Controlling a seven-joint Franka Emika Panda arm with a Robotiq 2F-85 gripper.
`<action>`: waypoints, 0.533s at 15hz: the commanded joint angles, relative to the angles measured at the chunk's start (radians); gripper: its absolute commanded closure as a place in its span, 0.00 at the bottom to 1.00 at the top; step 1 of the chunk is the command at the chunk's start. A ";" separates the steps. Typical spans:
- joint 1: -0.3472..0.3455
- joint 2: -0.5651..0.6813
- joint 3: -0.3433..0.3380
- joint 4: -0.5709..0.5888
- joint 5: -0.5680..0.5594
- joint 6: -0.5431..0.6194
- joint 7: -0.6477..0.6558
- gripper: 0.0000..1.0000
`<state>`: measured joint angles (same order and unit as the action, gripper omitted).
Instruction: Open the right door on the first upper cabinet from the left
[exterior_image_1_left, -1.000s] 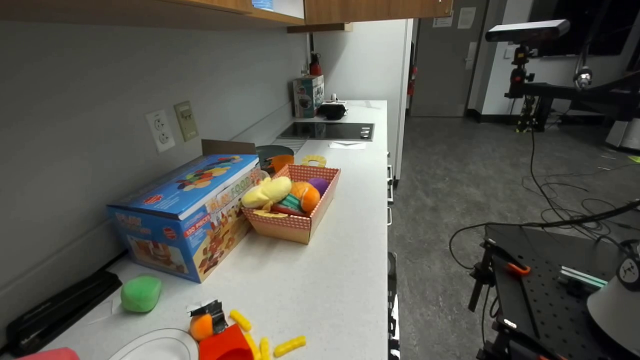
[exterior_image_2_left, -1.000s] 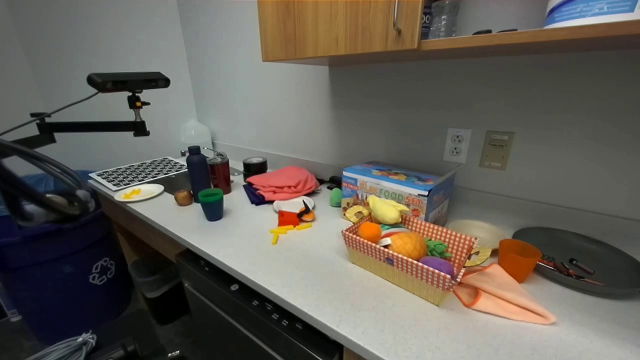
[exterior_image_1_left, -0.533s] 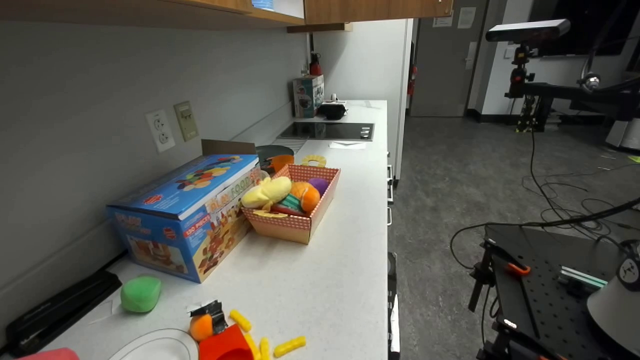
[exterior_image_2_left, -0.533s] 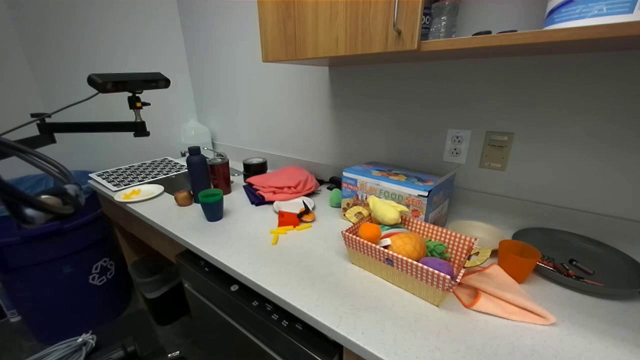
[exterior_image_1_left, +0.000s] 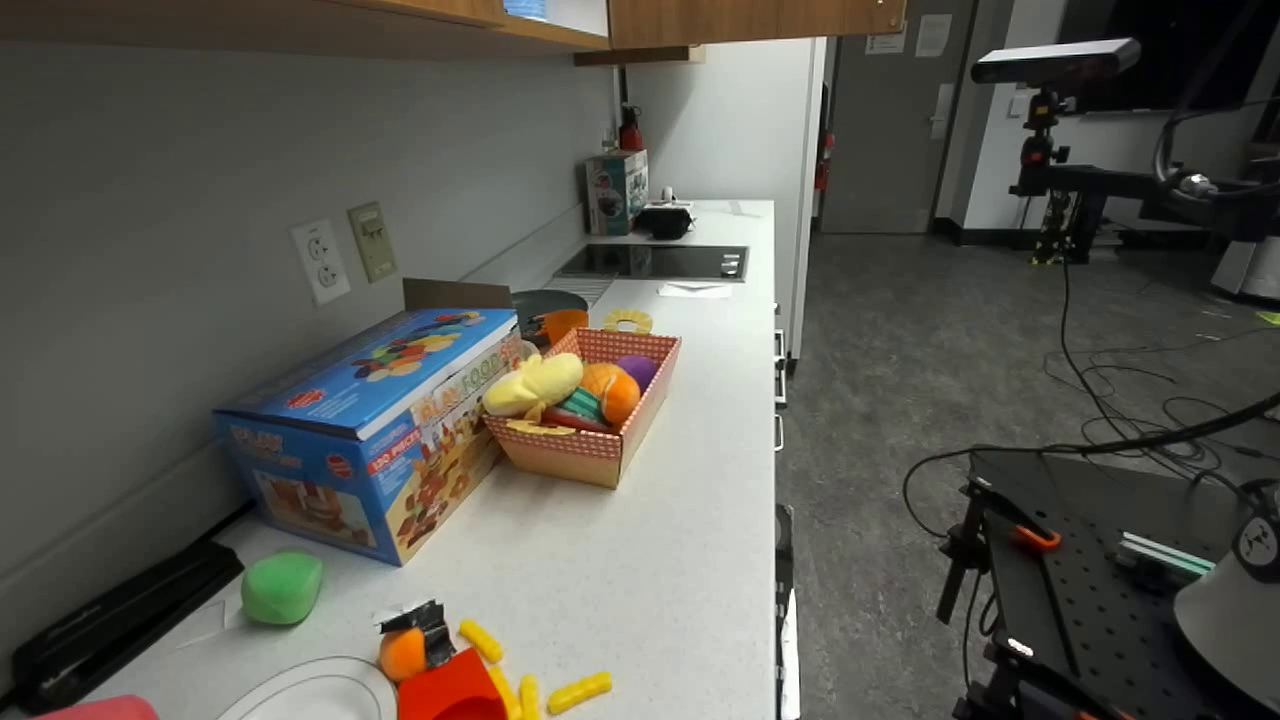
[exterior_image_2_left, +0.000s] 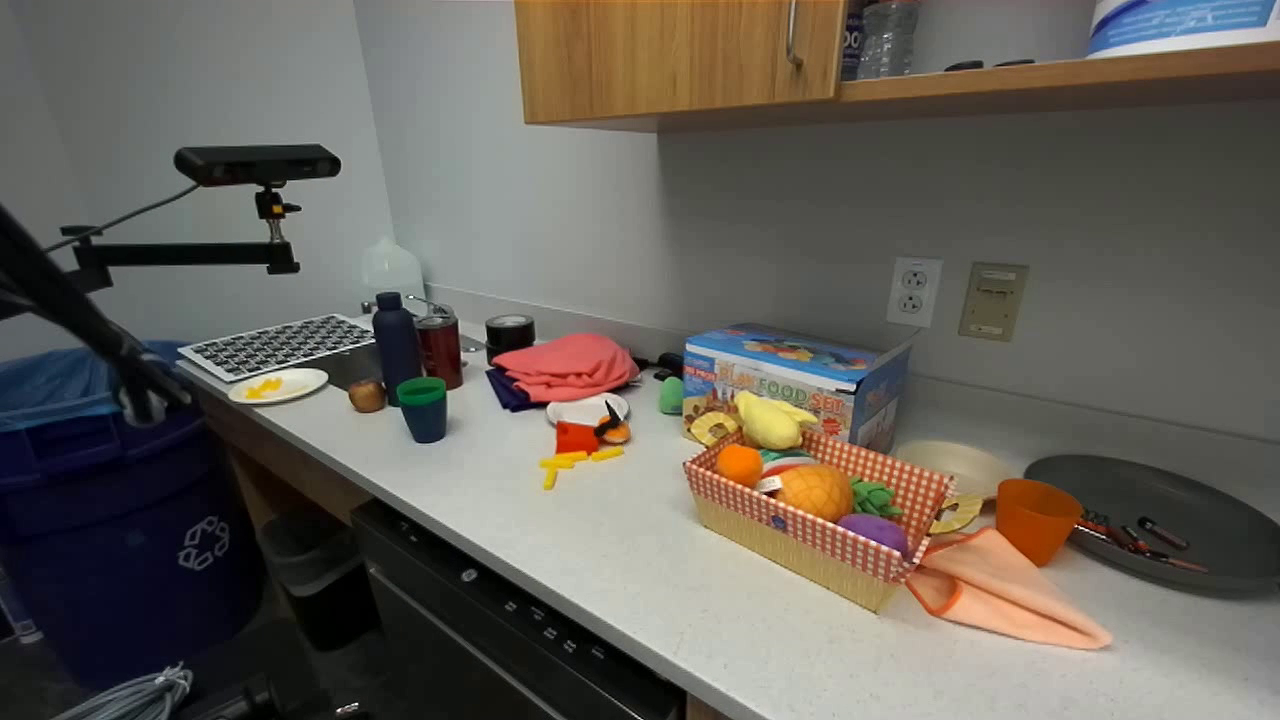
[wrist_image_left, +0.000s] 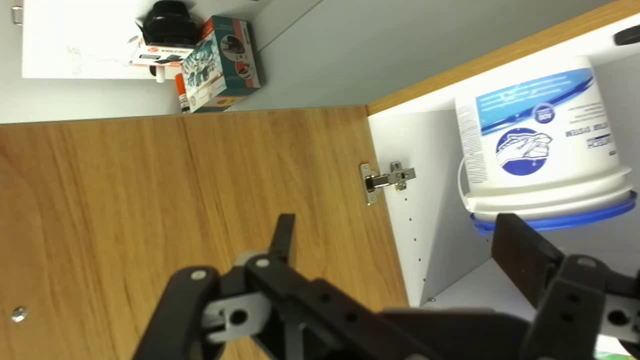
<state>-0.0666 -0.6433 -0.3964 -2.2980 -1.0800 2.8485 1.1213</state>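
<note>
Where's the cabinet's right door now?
Wrist view, left side: the right door stands open, hinged to the upper cabinet, left of the white bucket inside.

View edges crop the right door (exterior_image_1_left: 757, 20), upper cabinet (exterior_image_2_left: 900, 92) and, toward the counter's (exterior_image_2_left: 600, 540) back edge, a grey plate (exterior_image_2_left: 1190, 490).

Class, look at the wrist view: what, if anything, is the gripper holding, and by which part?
Nothing is held: the gripper is open, its jaws apart, and the right door is not gripped.
</note>
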 joint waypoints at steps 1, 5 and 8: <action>0.097 -0.076 -0.032 -0.040 0.085 -0.023 -0.108 0.00; -0.068 -0.018 0.108 -0.042 0.316 0.044 -0.246 0.00; -0.079 -0.031 0.130 -0.054 0.341 0.042 -0.262 0.00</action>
<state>-0.0498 -0.6925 -0.3338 -2.3376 -0.8606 2.8471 0.9429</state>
